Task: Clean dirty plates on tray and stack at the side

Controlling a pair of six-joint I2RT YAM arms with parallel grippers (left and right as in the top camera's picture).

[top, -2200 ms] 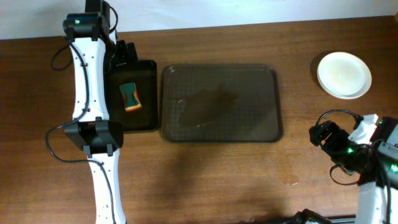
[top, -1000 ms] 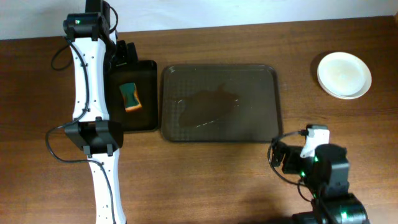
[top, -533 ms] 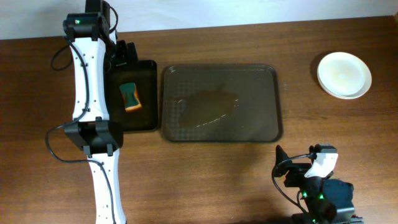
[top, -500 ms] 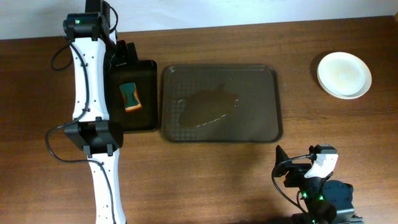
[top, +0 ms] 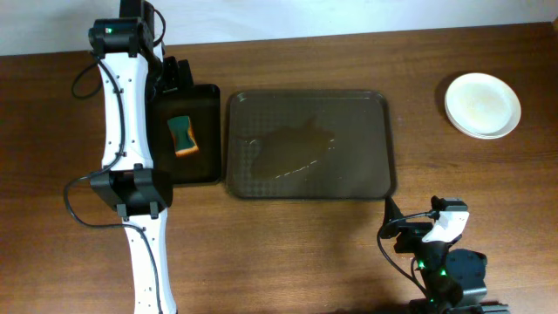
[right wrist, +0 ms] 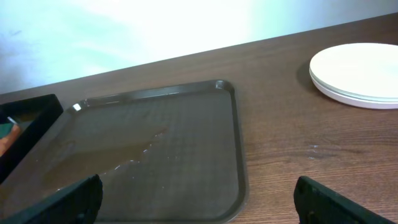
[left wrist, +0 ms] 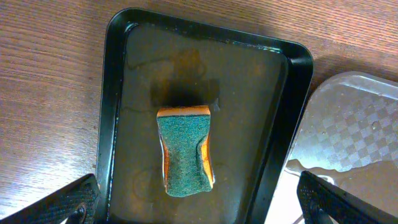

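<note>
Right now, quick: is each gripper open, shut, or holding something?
Left gripper: open, holding nothing, over the small black tray.
Right gripper: open, holding nothing, facing the brown tray.

Overhead camera: fixed above the surface (top: 349, 253), facing straight down — it covers the whole working area from afar. Left wrist camera: close, facing straight down onto the black tray (left wrist: 107, 124) and sponge (left wrist: 185, 155); the brown tray (left wrist: 357, 137) enters at the right edge. Right wrist camera: low, near the surface, facing obliquely across the brown tray, plates (right wrist: 359, 71) at far right — the black tray's corner shows at left. All three views share both trays.
</note>
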